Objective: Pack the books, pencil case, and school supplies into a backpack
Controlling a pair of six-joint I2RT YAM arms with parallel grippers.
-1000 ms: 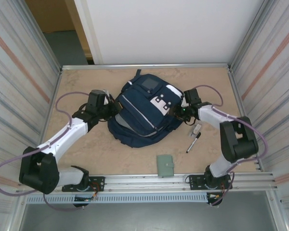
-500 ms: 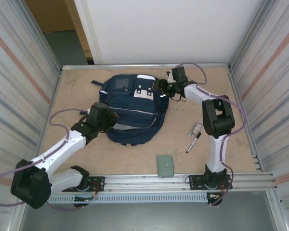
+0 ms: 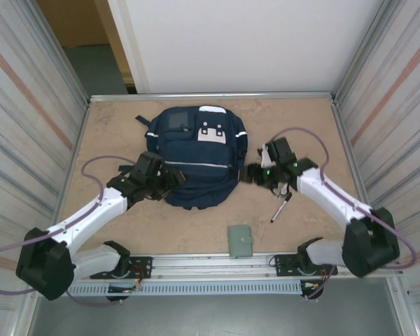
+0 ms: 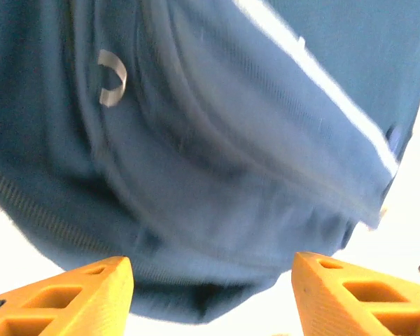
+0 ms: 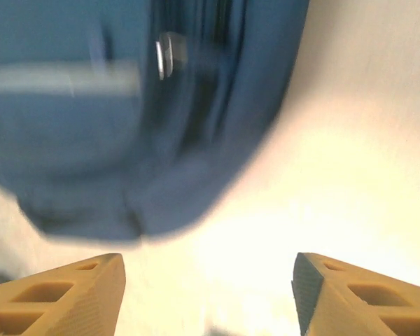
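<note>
Tan tabletop (image 3: 112, 126), and in the middle of it the navy backpack (image 3: 194, 164) lies flat, top end away from me, main zip looking open as far as I can tell. I've got an arm on each flank of its near end: left gripper (image 3: 172, 179) just beside the lower left corner, jaws well apart and holding nothing, blue cloth straight ahead of the fingers in the wrist view. The right gripper (image 3: 250, 173) is the same story on the other side, wide open and empty, just off the bag's edge. My read is that the bag is already open. So: left goes to the grey-green booklet, and right goes to it too. The grey-green booklet (image 3: 241, 241) waits near the front rail. The black marker (image 3: 281, 207) lies just beside my right forearm, so I'll watch that I don't sweep it.
</note>
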